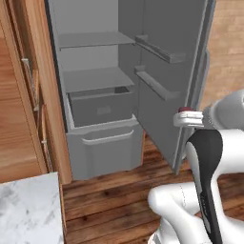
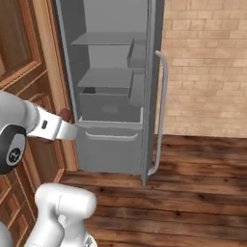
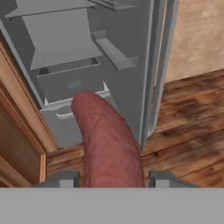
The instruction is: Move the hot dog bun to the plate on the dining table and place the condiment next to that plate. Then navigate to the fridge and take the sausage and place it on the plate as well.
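Hand view — gripper (image 3: pixel 109 179) grips the sausage (image 3: pixel 107 140) before the fridge (image 3: pixel 78 65).

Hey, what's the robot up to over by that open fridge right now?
The gripper is shut on the sausage, which sticks out between its fingers, held in the air in front of the open fridge. The fridge door stands open, with grey shelves and a drawer inside. The sausage is out and has yet to go to a plate.
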You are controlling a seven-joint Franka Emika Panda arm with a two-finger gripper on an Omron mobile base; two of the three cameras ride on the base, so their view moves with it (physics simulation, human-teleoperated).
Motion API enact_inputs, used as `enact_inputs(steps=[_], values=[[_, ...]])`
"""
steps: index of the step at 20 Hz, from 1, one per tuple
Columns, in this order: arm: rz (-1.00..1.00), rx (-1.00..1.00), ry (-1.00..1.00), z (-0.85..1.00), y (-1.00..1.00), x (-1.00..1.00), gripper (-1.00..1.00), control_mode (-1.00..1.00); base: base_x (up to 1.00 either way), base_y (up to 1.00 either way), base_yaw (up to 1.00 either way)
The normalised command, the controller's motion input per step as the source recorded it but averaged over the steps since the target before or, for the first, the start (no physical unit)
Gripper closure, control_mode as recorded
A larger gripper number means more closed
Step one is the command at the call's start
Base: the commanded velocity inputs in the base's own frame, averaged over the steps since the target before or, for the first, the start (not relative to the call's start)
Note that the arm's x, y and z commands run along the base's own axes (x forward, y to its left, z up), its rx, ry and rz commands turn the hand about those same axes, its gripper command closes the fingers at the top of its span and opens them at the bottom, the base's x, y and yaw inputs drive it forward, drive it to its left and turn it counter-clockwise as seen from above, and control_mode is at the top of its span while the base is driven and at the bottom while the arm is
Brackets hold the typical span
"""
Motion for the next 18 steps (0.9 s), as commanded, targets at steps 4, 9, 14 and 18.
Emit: enact_inputs(steps=[4, 9, 14, 18], values=[[0.00, 0.00, 0.00, 0.00, 0.00, 0.00, 1.00, 1.00, -0.76, -0.52, -0.59], [0.00, 0.00, 0.00, 0.00, 0.00, 0.00, 1.00, 1.00, -0.42, -0.53, -0.68], [0.00, 0.00, 0.00, 0.00, 0.00, 0.00, 1.00, 1.00, -0.10, -0.63, -0.68], [0.00, 0.00, 0.00, 0.00, 0.00, 0.00, 1.00, 1.00, 0.13, -0.78, -0.71]])
